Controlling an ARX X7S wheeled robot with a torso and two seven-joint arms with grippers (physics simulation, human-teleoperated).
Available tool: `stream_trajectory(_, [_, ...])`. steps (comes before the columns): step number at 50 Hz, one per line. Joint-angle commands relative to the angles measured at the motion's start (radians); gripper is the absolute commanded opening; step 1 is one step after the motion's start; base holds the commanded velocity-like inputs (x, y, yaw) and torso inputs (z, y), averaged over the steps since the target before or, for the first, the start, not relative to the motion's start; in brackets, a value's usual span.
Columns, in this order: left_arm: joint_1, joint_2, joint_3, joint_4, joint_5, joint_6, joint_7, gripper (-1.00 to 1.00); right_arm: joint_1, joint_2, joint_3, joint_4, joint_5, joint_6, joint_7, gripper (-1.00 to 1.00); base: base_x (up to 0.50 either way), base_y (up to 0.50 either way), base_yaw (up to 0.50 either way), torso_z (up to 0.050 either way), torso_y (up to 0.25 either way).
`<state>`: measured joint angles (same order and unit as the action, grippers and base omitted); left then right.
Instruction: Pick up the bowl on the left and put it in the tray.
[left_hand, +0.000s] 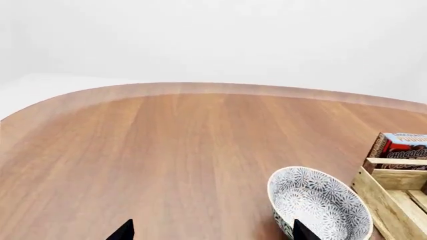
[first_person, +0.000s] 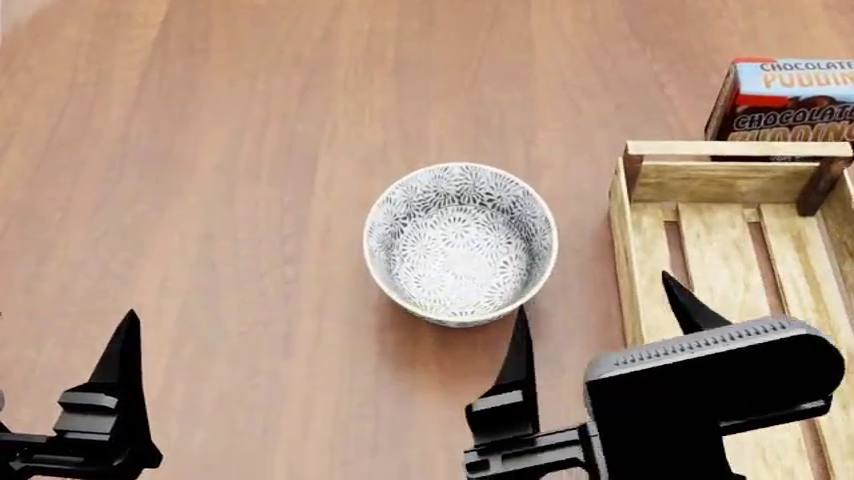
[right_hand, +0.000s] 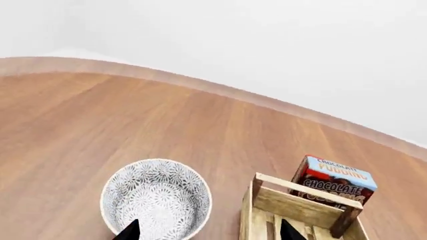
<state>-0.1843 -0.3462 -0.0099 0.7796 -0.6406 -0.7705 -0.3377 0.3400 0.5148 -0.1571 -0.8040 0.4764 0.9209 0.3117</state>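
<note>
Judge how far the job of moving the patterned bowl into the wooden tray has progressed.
Nothing looks done yet: the bowl stands upright on the table, beside the tray and outside it. In hand: the right gripper hovers with open jaws near the bowl's rim, gripping nothing; the left gripper waits off to the side. Grasping, lifting and placing the bowl in the tray remain.

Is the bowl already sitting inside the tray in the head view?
No. The bowl stands on the table beside the tray, outside its slatted side.
</note>
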Motion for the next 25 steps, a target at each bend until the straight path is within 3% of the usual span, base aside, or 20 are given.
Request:
stream_trajectory(1, [0.025, 0.001, 0.014, -0.016, 0.013, 0.024, 0.005, 1.0, 0.194, 0.096, -0.221, 0.104, -0.136, 0.03, -0.077, 1.0, 0.0, 0.0, 0.0, 0.0, -0.25])
stream_trajectory(6, [0.059, -0.007, 0.053, -0.02, 0.062, 0.067, 0.021, 1.0, 0.393, 0.153, -0.428, 0.219, -0.249, -0.011, -0.201, 1.0, 0.0, 0.0, 0.0, 0.0, -0.111])
stream_trajectory(10, [0.098, -0.016, 0.098, -0.04, 0.109, 0.115, 0.049, 1.0, 0.556, 0.215, -0.688, 0.304, -0.397, -0.12, -0.39, 1.0, 0.0, 0.0, 0.0, 0.0, 0.0])
stream_trajectory(25, [0.148, -0.027, 0.119, -0.072, 0.122, 0.166, 0.081, 1.0, 0.753, 0.157, -0.928, 0.566, -0.555, -0.203, -0.571, 1.0, 0.0, 0.0, 0.0, 0.0, 0.0])
